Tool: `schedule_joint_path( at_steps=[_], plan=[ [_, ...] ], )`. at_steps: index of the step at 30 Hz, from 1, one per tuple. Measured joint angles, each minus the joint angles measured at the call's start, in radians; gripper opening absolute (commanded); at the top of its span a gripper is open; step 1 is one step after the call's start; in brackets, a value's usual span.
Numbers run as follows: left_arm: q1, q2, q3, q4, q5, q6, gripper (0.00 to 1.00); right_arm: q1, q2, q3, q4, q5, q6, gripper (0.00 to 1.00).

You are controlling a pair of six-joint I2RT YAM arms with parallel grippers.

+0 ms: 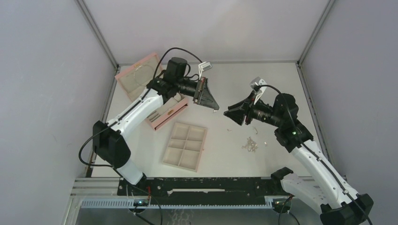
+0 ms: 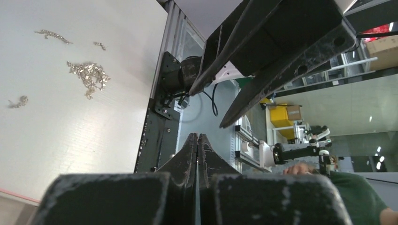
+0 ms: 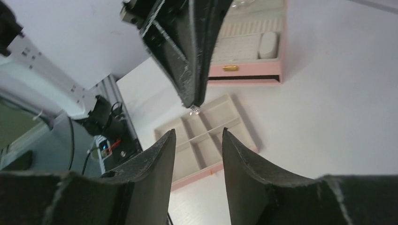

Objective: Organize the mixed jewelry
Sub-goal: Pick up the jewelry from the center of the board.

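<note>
White table (image 1: 281, 89) boxed in by plain grey walls (image 1: 47, 93), seen from above and behind the arm bases.

At the far left corner, a pink quilted box (image 1: 170, 112), lid thrown back, with a thin pale loop (image 1: 136, 72) in the lid, apparently a chain, too fine to tell for sure. Just nearer than the box, a beige six-compartment tray (image 1: 185, 161), lying flat and slightly skewed.

Above mid-table, the left gripper (image 1: 215, 108), reaching rightward, jaws clamped together. At its very tip, a tiny silver piece (image 3: 195, 110), pinched and held off the surface, over the tray as seen from the right wrist; kind of piece too small to tell.

Directly opposite, the right gripper (image 1: 227, 112), pointing left at that tip, fingers spread with nothing between them, close to the pinched piece but apart from it. From the right wrist, both fingers (image 3: 155, 159) framing the tray below.

On the bare table right of the tray, near the right arm, the small chain cluster (image 1: 250, 145), heaped loosely. Around it, well apart from each other, three loose silver bits: a short chain length (image 2: 52, 35), a small scrap (image 2: 99, 45) and a curled bit (image 2: 19, 101).
</note>
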Motion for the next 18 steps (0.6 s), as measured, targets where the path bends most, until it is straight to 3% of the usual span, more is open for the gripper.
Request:
schedule_joint_path(
  at_steps=[6,14,18],
  plan=[
    [0.005,0.0,0.0,0.003,0.02,-0.034,0.0,0.0,0.022,0.0,0.013,-0.11,-0.023,0.5],
    [0.008,-0.001,0.0,0.026,0.026,-0.067,0.0,0.031,0.056,0.0,0.065,-0.135,-0.018,0.49],
    [0.014,-0.007,0.0,0.029,0.026,-0.072,0.0,0.01,0.061,-0.001,0.12,-0.118,0.092,0.45]
  ],
)
